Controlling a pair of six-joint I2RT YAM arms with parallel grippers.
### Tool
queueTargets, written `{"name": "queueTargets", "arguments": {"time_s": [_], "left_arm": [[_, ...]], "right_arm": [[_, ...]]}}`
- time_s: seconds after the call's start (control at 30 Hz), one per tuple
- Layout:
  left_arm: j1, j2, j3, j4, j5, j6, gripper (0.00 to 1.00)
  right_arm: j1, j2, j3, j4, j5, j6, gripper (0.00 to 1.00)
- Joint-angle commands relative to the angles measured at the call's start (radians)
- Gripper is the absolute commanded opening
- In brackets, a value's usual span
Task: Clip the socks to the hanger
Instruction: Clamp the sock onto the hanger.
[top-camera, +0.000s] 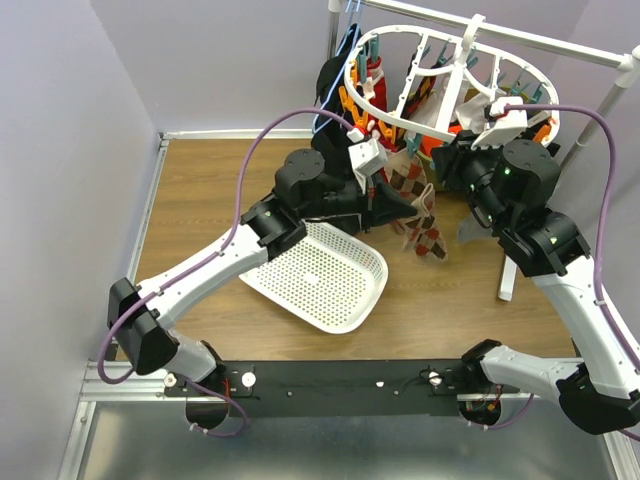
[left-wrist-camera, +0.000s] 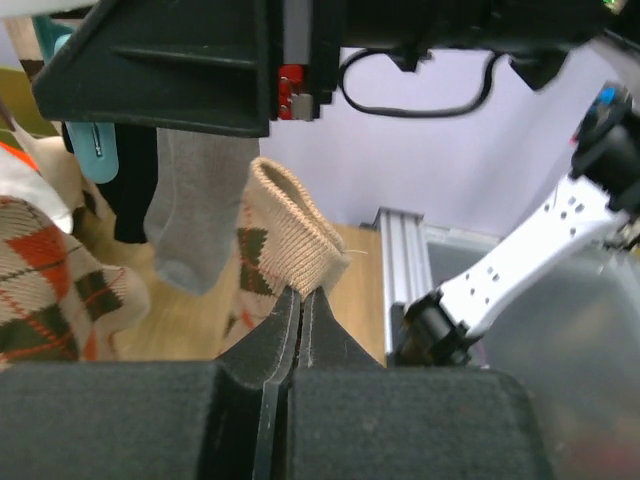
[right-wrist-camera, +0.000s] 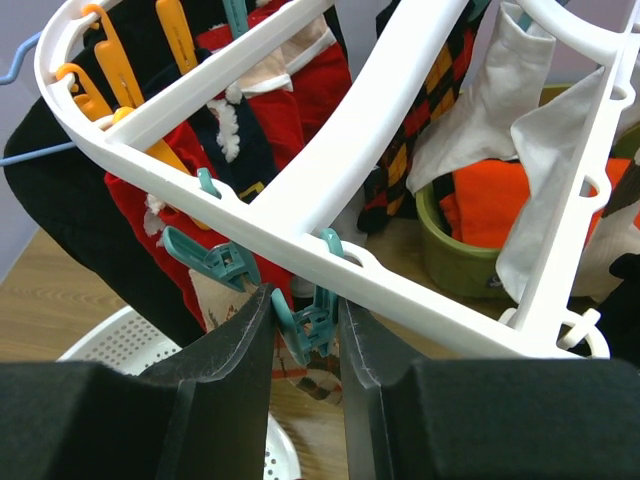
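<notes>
Presently, the ribbed knit cuff of a cream argyle sock (left-wrist-camera: 285, 235) is held pinched in the left gripper (left-wrist-camera: 300, 300), whose jaws are fully closed. The sock's foot is cut off behind the fingers. The right gripper (right-wrist-camera: 306, 305) is set partway apart, its jaws pressed on either side of a teal clip (right-wrist-camera: 300, 325) hung under the smooth white plastic hanger (right-wrist-camera: 400, 285). The clip's lower end is hidden. Red socks (right-wrist-camera: 290, 110) with fluffy white trim are clipped behind.

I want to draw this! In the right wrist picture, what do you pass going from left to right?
First the black garment → teal clip between the fingers → green tub.
</notes>
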Motion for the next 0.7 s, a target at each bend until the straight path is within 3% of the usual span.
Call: {"name": "queueTargets", "arguments": {"time_s": [0.0, 0.27, 0.67], "left_arm": [[-0.039, 0.038, -0.023, 0.217, -0.123, -0.193, 0.0], [-0.056, 0.088, -0.051, 0.213, -0.305, -0.265, 0.0], [-0.056, 0.161, -0.005, 0.244, -0.355, -0.256, 0.0]], "right_arm": [[-0.003, 0.006, 0.041, 0.031, -0.04, 0.023, 0.01], [-0.001, 0.001, 0.039, 0.031, -0.026, 0.033, 0.01], [-0.001, 0.001, 0.039, 0.034, -0.029, 0.043, 0.01]]}}
